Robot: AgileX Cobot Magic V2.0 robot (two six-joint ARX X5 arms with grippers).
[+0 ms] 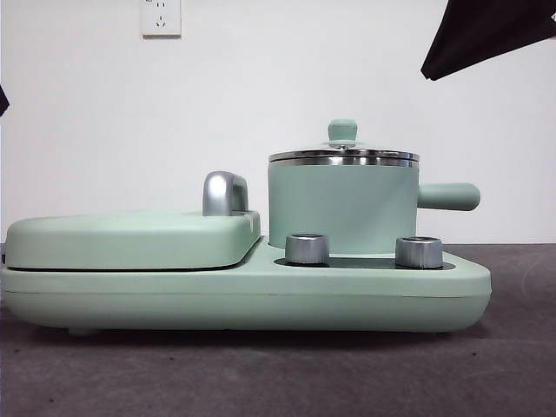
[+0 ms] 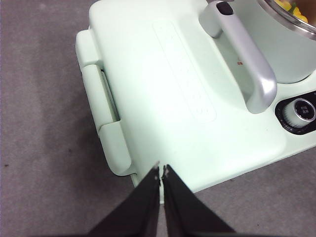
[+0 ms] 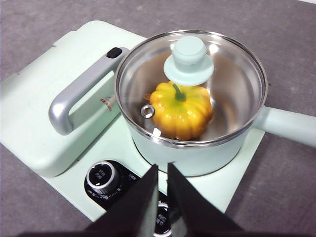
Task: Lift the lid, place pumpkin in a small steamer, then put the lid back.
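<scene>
The small steamer (image 1: 343, 207) (image 3: 197, 155) stands on the right half of the mint-green appliance, its side handle (image 1: 452, 196) pointing right. The lid (image 1: 343, 157) (image 3: 232, 84) rests flat on the steamer's rim, its mint knob (image 3: 190, 59) upright. Through the glass I see the pumpkin (image 3: 182, 114) sitting inside the pot, green stem up. My right gripper (image 3: 162, 168) hovers shut above the control knobs, clear of the pot. My left gripper (image 2: 161, 170) hangs shut above a corner of the flat cover, holding nothing. A sliver of the pumpkin (image 2: 289, 6) shows in the left wrist view.
A wide flat mint-green cover (image 1: 130, 239) with a chrome handle (image 1: 224, 193) fills the appliance's left half. Two steel knobs (image 1: 307, 248) (image 1: 418, 252) stand in front of the pot. One dark arm (image 1: 486, 35) hangs at the top right corner. Grey tabletop surrounds the appliance.
</scene>
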